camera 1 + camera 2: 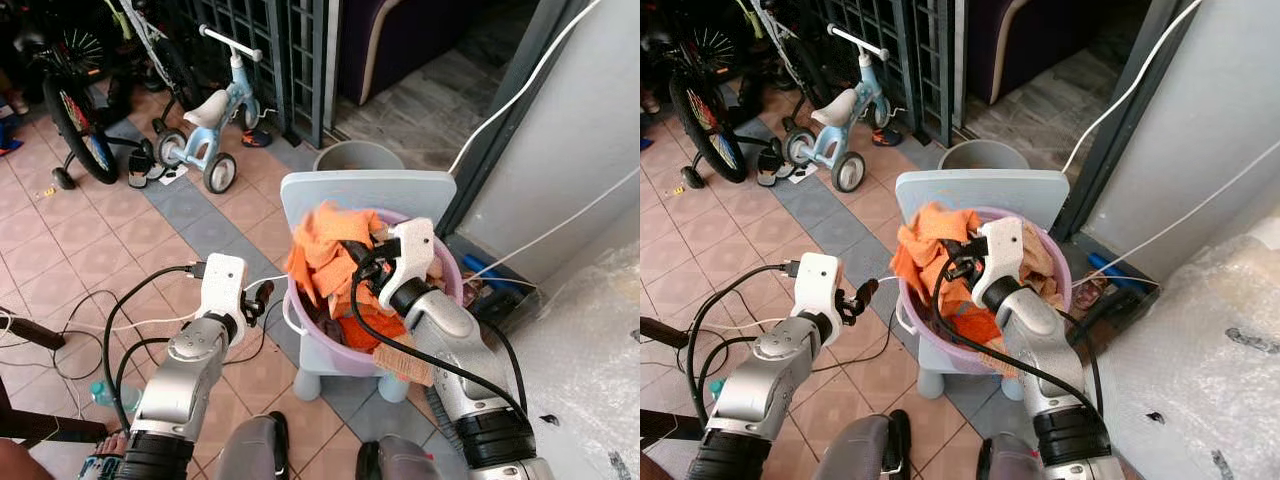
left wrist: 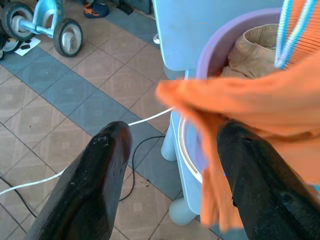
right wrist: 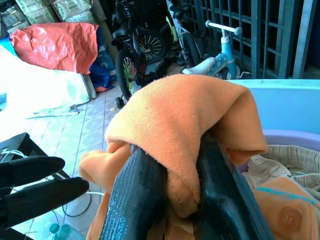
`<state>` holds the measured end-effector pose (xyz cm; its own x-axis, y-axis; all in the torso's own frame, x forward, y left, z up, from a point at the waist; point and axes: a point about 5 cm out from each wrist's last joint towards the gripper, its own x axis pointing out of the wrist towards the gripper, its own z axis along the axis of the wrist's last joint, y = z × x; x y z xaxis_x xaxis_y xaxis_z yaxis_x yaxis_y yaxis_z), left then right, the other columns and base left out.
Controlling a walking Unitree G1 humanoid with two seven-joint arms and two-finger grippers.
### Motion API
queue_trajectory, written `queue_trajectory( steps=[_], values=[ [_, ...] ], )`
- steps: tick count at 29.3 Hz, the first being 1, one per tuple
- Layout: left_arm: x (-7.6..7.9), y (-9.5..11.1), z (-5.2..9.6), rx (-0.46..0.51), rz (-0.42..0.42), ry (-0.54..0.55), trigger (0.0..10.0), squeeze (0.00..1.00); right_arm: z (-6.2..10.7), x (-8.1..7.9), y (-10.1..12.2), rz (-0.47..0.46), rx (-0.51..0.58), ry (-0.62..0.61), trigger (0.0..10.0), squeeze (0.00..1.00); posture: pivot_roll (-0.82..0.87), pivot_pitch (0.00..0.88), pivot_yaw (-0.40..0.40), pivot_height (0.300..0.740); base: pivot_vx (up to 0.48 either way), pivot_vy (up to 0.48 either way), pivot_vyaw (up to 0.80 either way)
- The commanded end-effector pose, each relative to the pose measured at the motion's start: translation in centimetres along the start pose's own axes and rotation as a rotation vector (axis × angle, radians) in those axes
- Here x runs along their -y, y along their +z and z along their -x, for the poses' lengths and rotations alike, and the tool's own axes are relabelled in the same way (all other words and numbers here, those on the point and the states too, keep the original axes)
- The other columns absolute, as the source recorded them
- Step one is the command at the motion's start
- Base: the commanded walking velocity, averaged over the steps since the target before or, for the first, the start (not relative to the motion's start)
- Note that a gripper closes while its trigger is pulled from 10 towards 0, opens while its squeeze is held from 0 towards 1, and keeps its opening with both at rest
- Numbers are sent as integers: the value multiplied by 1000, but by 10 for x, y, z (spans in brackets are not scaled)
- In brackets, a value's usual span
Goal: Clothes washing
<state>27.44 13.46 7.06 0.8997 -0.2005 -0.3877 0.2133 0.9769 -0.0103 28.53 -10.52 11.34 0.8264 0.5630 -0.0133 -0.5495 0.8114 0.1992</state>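
Meanwhile right gripper (image 3: 170,185) pinches orange cloth (image 3: 185,120), draped over basin (image 1: 445,290).

Tiled home porch: bicycles (image 1: 70,100), laundry basin (image 1: 445,290)

Your right end effector (image 3: 167,185) sits over the purple basin (image 1: 447,288), arm bent at the elbow, both black fingers (image 3: 135,200) clamped on a fold of orange cloth (image 3: 180,115). Your left end effector (image 2: 170,170) is held just beside the basin's outer wall, arm extended forward, fingers (image 2: 100,170) spread apart, nothing between them.
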Motion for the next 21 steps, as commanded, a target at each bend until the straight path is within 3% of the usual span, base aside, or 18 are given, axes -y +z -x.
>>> queue_trajectory(
  steps=[1,4,6,9,10,13,15,16,18,21],
  values=[
    [-2,-8,2,-24,9,14,10000,0,5,1,10,75,-2,35,0,0,-52,87,31,740,0,0,0],
    [0,-13,4,-41,3,9,10000,0,13,9,-9,182,-139,21,0,0,-52,85,26,740,0,0,0],
    [3,-15,5,-43,-7,-2,10000,0,22,27,-27,270,-271,-94,0,0,-54,90,25,740,0,0,0],
    [4,-14,5,-37,-6,-5,10000,0,27,34,-30,312,-292,-154,0,0,-53,92,23,740,0,0,0],
    [3,-14,4,-35,-3,-3,10000,0,26,36,-25,324,-254,-194,0,0,-56,93,25,740,0,0,0],
    [2,-10,3,-6,1,-2,10000,0,21,43,26,318,45,-366,0,0,-63,95,29,740,0,0,0],
    [4,-7,3,21,6,-8,10000,0,20,40,53,357,159,-388,0,0,-65,95,30,740,0,0,0],
    [4,-7,3,21,6,-8,10000,0,20,40,53,357,159,-388,0,0,-65,95,30,740,0,0,0],
    [7,-2,2,63,18,-1,10000,0,18,36,74,381,251,-406,0,0,-70,89,29,740,0,0,0],
    [10,3,2,104,23,4,10000,0,19,33,73,383,261,-418,0,0,-74,76,26,740,0,0,0]
  ],
)
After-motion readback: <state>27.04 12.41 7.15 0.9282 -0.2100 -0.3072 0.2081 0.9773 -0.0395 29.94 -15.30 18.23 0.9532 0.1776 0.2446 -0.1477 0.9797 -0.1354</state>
